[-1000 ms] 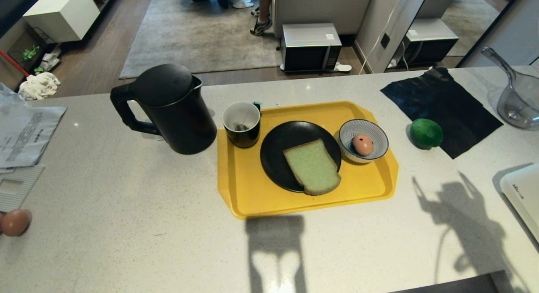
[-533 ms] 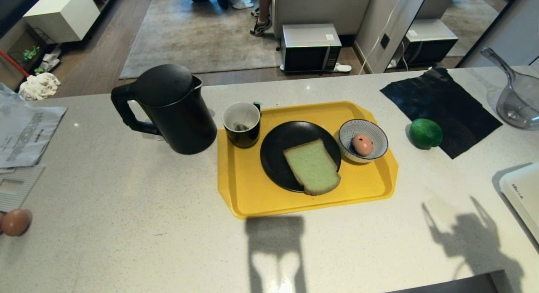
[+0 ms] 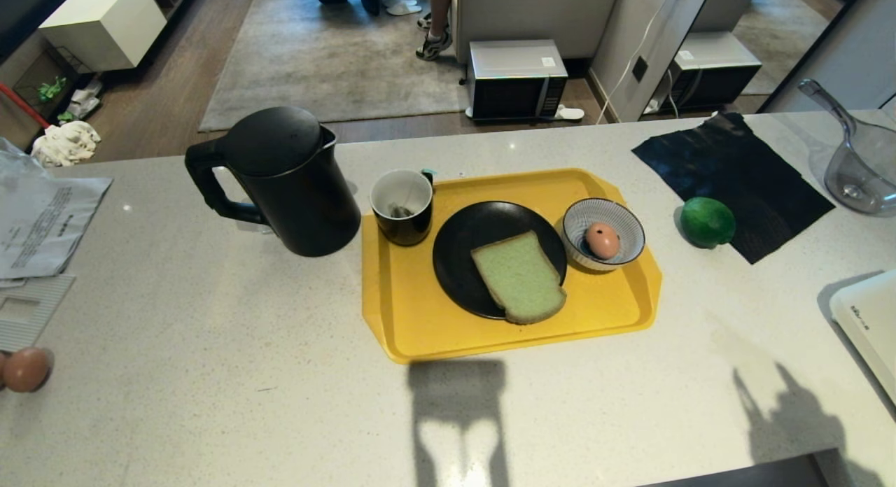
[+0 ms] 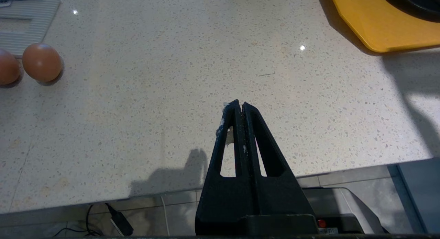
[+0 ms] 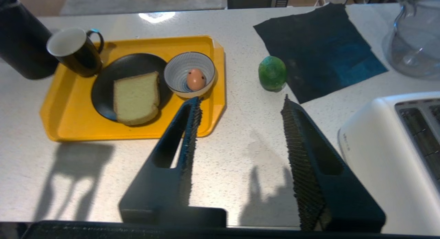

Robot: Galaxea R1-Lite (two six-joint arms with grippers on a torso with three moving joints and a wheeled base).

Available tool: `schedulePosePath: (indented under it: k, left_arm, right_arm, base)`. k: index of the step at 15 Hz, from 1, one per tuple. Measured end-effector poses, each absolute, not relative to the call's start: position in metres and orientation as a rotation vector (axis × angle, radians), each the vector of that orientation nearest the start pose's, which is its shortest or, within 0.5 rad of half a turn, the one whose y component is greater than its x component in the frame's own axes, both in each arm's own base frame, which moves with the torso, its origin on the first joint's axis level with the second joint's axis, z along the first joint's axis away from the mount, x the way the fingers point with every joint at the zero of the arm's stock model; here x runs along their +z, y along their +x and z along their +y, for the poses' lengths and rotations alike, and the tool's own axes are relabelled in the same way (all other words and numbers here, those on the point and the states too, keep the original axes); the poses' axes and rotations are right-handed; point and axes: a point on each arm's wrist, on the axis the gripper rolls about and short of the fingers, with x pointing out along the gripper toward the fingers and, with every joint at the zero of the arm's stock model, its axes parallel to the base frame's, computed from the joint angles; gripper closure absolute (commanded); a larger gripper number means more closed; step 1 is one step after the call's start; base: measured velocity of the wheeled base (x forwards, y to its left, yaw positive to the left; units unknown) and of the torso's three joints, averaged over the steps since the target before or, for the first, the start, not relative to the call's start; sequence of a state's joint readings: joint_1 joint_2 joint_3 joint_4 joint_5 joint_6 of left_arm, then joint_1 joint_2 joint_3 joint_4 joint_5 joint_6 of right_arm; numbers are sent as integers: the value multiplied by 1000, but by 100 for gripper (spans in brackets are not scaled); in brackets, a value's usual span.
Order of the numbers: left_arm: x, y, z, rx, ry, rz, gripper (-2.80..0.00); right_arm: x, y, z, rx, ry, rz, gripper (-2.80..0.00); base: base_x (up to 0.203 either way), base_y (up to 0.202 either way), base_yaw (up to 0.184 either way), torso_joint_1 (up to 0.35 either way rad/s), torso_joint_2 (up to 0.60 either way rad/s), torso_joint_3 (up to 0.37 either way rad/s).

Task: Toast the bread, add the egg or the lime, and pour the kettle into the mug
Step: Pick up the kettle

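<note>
The pale green bread (image 3: 519, 277) (image 5: 136, 97) lies on a black plate (image 3: 469, 245) on the yellow tray (image 3: 413, 319). The speckled egg (image 3: 602, 240) (image 5: 195, 79) sits in a blue-striped bowl (image 3: 623, 224). On the counter right of the tray rests the lime (image 3: 708, 222) (image 5: 272, 72). The black kettle (image 3: 287, 182) stands left of the mug (image 3: 402, 206) (image 5: 75, 50), which holds a teabag. My right gripper (image 5: 240, 101) is open and empty above the counter's near edge, well short of the lime. My left gripper (image 4: 239, 104) is shut, empty, over the near counter edge.
A white toaster (image 5: 395, 146) (image 3: 868, 326) stands at the right edge. A dark cloth (image 3: 735, 179) and a clear jug (image 3: 861, 165) lie far right. Two brown eggs (image 4: 41, 62) and papers (image 3: 42, 221) sit far left. A person's leg (image 3: 437, 18) shows beyond the counter.
The right arm's shadow on the counter has slid toward the near right corner and shrunk. Nothing on the tray or counter has moved.
</note>
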State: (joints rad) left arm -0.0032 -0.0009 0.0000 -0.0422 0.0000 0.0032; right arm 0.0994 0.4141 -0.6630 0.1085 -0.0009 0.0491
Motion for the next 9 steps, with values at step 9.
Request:
schedulePosePath:
  k: [9]
  left_arm:
    - [80, -23, 0, -4, 3, -43, 0]
  right_arm:
    - [203, -26, -2, 150, 99, -140, 0]
  base:
    - [0, 0, 0, 0, 0, 0]
